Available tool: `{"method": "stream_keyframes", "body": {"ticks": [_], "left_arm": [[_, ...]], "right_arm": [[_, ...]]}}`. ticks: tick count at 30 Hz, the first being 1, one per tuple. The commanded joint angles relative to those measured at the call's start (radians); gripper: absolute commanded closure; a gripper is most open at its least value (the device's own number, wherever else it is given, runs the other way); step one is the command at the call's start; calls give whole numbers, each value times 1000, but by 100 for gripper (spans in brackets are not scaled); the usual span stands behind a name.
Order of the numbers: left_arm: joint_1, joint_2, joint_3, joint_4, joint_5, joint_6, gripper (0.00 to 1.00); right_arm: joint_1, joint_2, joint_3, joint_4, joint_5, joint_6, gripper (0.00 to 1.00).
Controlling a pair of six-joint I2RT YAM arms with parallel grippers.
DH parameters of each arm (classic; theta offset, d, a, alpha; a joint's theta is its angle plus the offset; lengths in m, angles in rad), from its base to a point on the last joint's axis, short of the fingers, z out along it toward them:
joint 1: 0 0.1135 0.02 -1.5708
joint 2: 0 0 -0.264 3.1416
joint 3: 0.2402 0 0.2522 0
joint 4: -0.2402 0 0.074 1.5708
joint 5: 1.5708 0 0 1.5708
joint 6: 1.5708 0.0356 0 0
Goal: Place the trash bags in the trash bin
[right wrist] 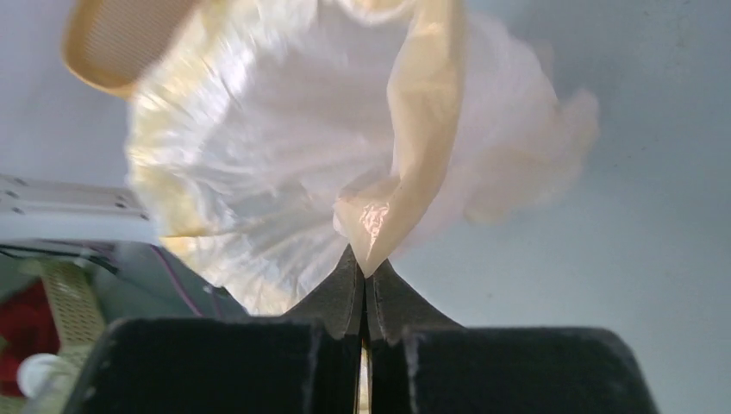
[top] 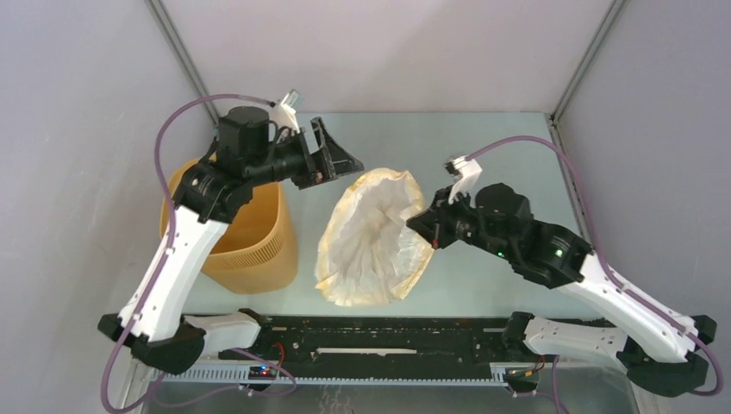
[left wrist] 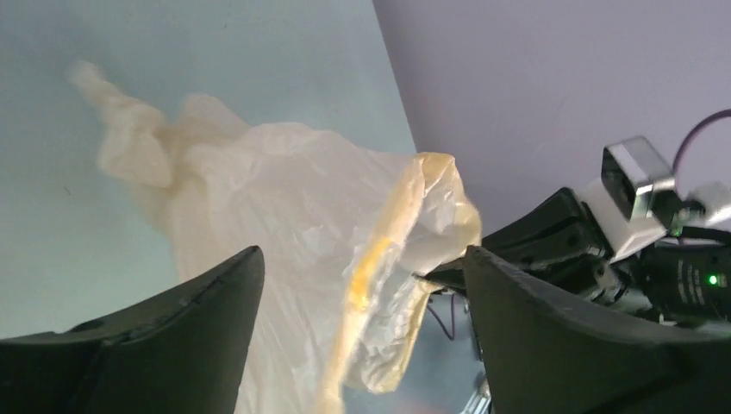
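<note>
The trash bag (top: 372, 241) is cream-white film with a yellowish rim, spread open at the table's middle and lifted on its right side. My right gripper (top: 422, 226) is shut on its rim; in the right wrist view the pinched fold (right wrist: 379, 224) rises from the closed fingertips (right wrist: 366, 274). My left gripper (top: 338, 159) is open and empty, held above the table just left of the bag's far end; the bag (left wrist: 284, 216) shows between its spread fingers (left wrist: 203, 302). The orange-yellow trash bin (top: 250, 237) stands at the left, partly hidden by the left arm.
Metal frame posts stand at the back corners (top: 177, 43). The grey cell walls (top: 78, 172) close in both sides. A black rail (top: 379, 332) with the arm bases runs along the near edge. The right arm (left wrist: 603, 241) shows in the left wrist view.
</note>
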Motion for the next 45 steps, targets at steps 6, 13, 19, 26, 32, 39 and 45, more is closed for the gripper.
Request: {"method": "stream_keyframes", "body": {"ticks": [6, 13, 19, 26, 32, 39, 45], "left_arm": [[-126, -275, -208, -23, -162, 1, 1], [-296, -447, -387, -37, -360, -137, 1], [-303, -482, -456, -48, -350, -205, 8], [-282, -396, -419, -50, -321, -136, 0], [-189, -350, -412, -8, -220, -108, 0], [-243, -427, -568, 95, -207, -185, 0], [-248, -472, -675, 132, -211, -176, 0]], "right_arm": [[-137, -79, 35, 36, -117, 369, 100], [-225, -76, 80, -8, -217, 349, 100], [-241, -123, 80, -64, -286, 288, 100], [-247, -195, 81, -81, -379, 177, 100], [-252, -241, 81, -77, -457, 144, 100], [-255, -244, 104, -55, -425, 163, 100], [-270, -212, 137, -59, -454, 129, 100]]}}
